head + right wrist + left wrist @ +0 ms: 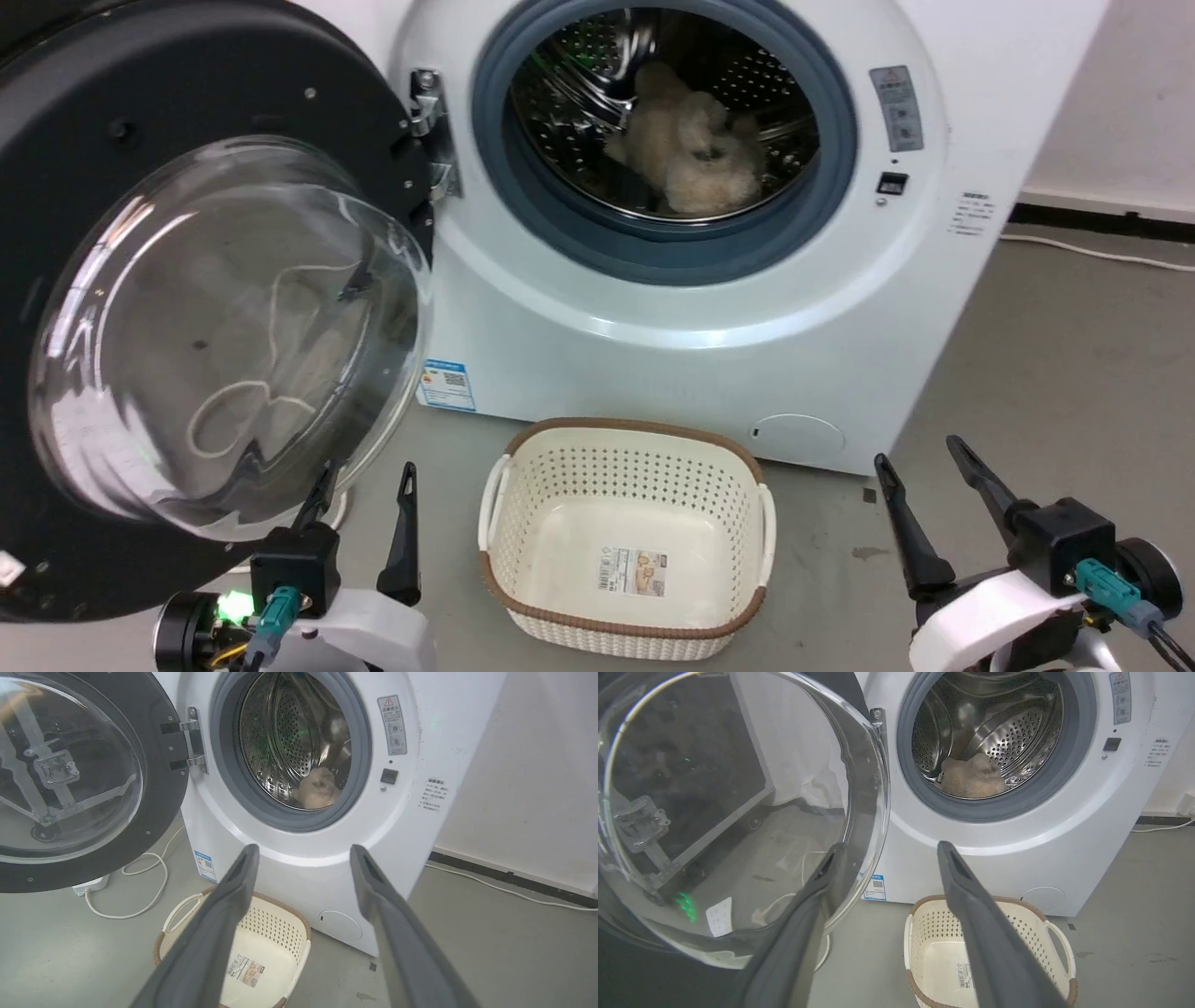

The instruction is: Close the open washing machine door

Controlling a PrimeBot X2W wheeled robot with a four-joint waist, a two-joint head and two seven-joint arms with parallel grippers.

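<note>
Washer (709, 373) open, door (187, 84) swung wide to its left. Left end effector (369, 471), jaws apart, sits just beside the glass bowl (224, 336); right end effector (915, 450) likewise apart, empty. Risk: push skids off curved glass, leaving door unlatched.

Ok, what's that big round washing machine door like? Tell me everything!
The washing machine door is big and round: a black frame, plastic-looking with small screws, around a bulging clear glass bowl. It stands swung wide open at the left of the washing machine, hanging on a metal hinge. A white cord on the floor shows through the glass. The open left gripper sits by its lower edge; I cannot tell if they touch.
</note>
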